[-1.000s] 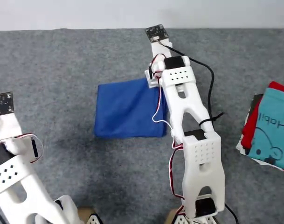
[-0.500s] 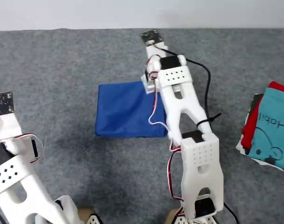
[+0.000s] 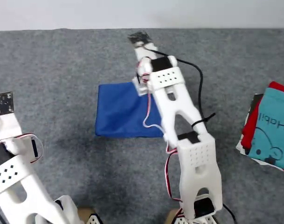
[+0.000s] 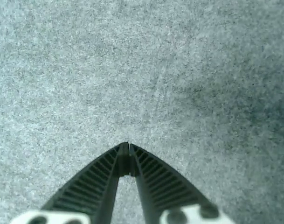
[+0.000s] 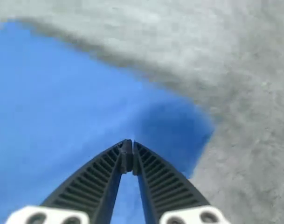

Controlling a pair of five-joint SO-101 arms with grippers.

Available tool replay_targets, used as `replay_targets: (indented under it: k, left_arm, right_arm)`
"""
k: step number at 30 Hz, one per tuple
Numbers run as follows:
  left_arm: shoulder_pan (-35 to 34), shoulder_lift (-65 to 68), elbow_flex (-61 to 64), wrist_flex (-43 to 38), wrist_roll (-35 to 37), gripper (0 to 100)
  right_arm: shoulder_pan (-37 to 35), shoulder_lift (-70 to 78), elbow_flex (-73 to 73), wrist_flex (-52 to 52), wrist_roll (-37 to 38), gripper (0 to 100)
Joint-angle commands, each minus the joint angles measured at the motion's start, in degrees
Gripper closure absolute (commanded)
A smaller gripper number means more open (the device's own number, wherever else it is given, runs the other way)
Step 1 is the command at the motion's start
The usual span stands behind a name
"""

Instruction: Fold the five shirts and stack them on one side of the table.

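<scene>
A blue shirt (image 3: 123,112), folded into a rectangle, lies on the grey carpeted table (image 3: 62,60) in the middle. The right arm (image 3: 179,112) stretches over its right side. My right gripper (image 5: 128,145) is shut, and its tips stand over the blue cloth (image 5: 62,107) near the shirt's far right corner (image 3: 142,84); no cloth shows between the fingers. A stack of folded shirts (image 3: 268,127), teal on top with red beneath, sits at the table's right edge. My left gripper (image 4: 128,147) is shut above bare carpet (image 4: 179,70) at the near left.
The left arm (image 3: 13,163) fills the near left corner. Grey carpet lies open to the left of the blue shirt and between it and the stack. The table's far edge meets a pale wall (image 3: 142,14).
The right arm has swung left along the blue shirt's far edge, and the raised far right corner of the shirt now lies flatter. The left arm has not moved.
</scene>
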Motion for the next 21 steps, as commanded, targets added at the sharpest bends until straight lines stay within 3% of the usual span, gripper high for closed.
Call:
replay_targets:
  k: [1, 5, 11, 21]
  left_arm:
    - [-0.18, -1.05, -0.04, -1.05, -0.62, 100]
    - [-0.09, -1.05, -0.04, -1.05, -0.7, 100]
    - [-0.09, -1.05, -0.04, -1.05, -0.7, 100]
    - [-0.09, -1.05, -0.04, -1.05, -0.7, 100]
  right_arm:
    - [4.18, 3.65, -2.55, -3.74, 0.44, 98.9]
    - [4.18, 7.08, -2.9, -3.38, 0.44, 98.9]
    - [0.22, -2.07, -3.08, -1.19, 0.44, 98.9]
    - [-5.49, -10.15, -3.08, 11.82, -0.97, 98.7]
